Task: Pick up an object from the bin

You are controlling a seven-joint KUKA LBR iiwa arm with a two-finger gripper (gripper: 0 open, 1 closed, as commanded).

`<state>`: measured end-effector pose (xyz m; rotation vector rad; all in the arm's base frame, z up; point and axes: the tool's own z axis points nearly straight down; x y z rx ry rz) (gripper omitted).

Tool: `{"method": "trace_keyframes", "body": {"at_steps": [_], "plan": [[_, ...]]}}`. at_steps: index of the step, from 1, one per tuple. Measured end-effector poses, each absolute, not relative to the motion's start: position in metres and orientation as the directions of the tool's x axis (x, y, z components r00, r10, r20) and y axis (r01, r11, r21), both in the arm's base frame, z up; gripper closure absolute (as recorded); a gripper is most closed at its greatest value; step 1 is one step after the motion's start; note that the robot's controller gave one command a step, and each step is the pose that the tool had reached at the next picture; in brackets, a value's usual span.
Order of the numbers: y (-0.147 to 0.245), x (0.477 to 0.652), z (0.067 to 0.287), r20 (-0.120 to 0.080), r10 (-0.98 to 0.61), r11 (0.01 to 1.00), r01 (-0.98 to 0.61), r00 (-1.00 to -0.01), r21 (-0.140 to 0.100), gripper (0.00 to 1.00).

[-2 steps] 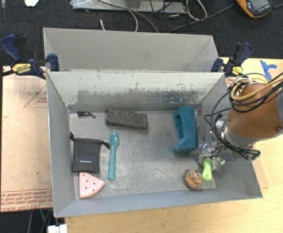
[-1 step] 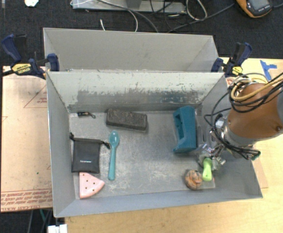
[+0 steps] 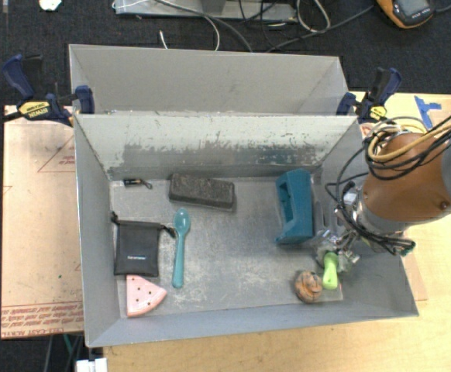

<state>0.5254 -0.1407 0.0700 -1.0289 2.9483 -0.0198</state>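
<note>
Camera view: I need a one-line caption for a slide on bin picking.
Gripper low in the bin's lower-right corner, above a green piece beside a brown lump, teal block behind.

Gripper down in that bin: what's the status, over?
Gripper low in the bin, near corner, view's right. Just below it a green piece, with a brown round lump alongside; hold not confirmed. Close by, a teal box crowds that side.

teal spoon (image 3: 180, 246), dotted pink wedge (image 3: 142, 295), black pouch (image 3: 136, 250)
</note>
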Motion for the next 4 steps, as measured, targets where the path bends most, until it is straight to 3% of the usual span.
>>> {"method": "trace_keyframes", "body": {"at_steps": [2,3,4], "plan": [[-0.149,0.518,0.07,-0.018,-0.644,0.765,-0.644,-0.765,-0.013,1.0],[-0.146,0.515,0.138,-0.013,-0.696,0.718,-0.696,-0.718,-0.014,1.0],[-0.14,0.519,0.228,-0.011,-0.802,0.597,-0.802,-0.597,-0.009,1.0]]}}
